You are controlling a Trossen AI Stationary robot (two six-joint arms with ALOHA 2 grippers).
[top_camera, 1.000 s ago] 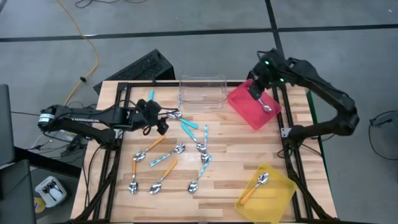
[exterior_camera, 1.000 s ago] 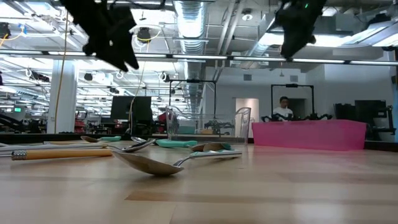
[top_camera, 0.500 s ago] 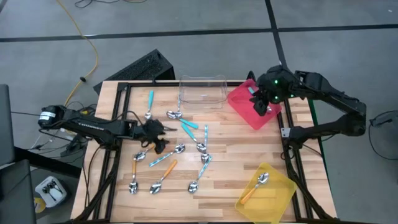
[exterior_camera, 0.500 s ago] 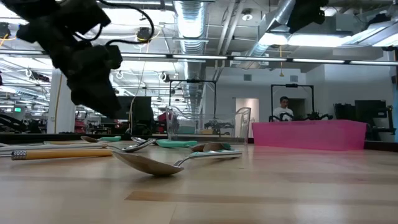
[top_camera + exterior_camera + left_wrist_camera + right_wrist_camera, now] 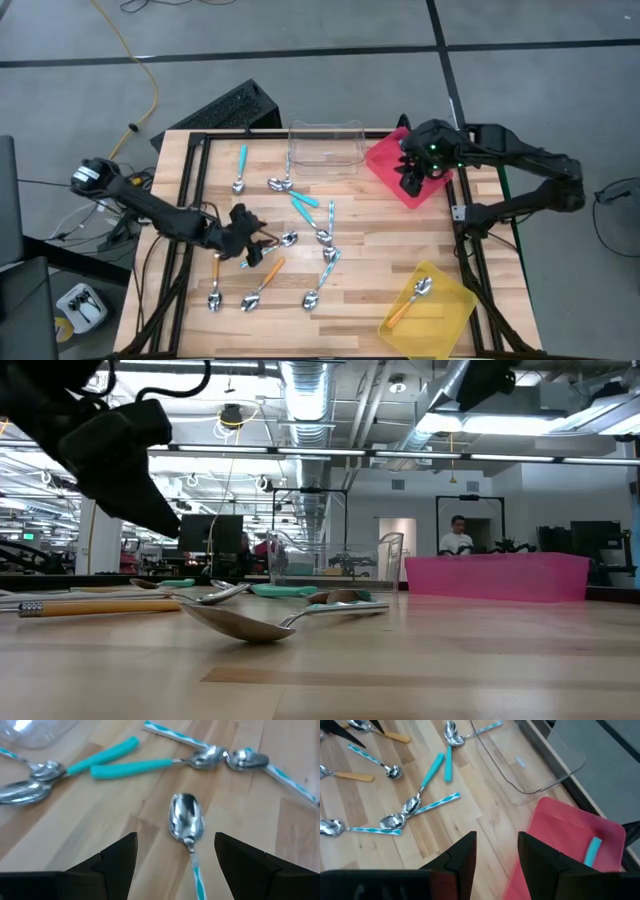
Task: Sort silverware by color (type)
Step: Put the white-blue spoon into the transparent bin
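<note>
Dark fingers of the left gripper (image 5: 175,857) stood wide apart and held nothing. A blue-and-white striped spoon (image 5: 186,827) lay on the wood in the gap between them, bowl pointing away from the wrist. In the high view the left gripper (image 5: 250,240) hung low over the left-centre of the wooden table (image 5: 370,250), above the striped spoon (image 5: 268,248) and beside an orange-handled spoon (image 5: 236,240).

Right gripper (image 5: 496,855): fingers parted by a moderate gap, nothing between them. In the high view it (image 5: 413,172) sat above the red tray (image 5: 385,165) at the table's far right. A teal handle (image 5: 592,851) lay inside the red tray.

Spoons scattered over the middle of the table: a teal-handled and a striped spoon crossing near the clear tray (image 5: 325,145), one teal-handled spoon (image 5: 241,168) by itself at the far left, a teal-handled and a striped spoon (image 5: 327,245) meeting bowl to bowl, and more spoons (image 5: 262,285) along the near edge, among them two with orange handles. One orange-handled spoon (image 5: 410,300) lay in the yellow tray (image 5: 450,310) at the near right corner.

Low view: a spoon (image 5: 250,622) lay closest on the table. A person (image 5: 456,538) was in the room behind the red tray.
</note>
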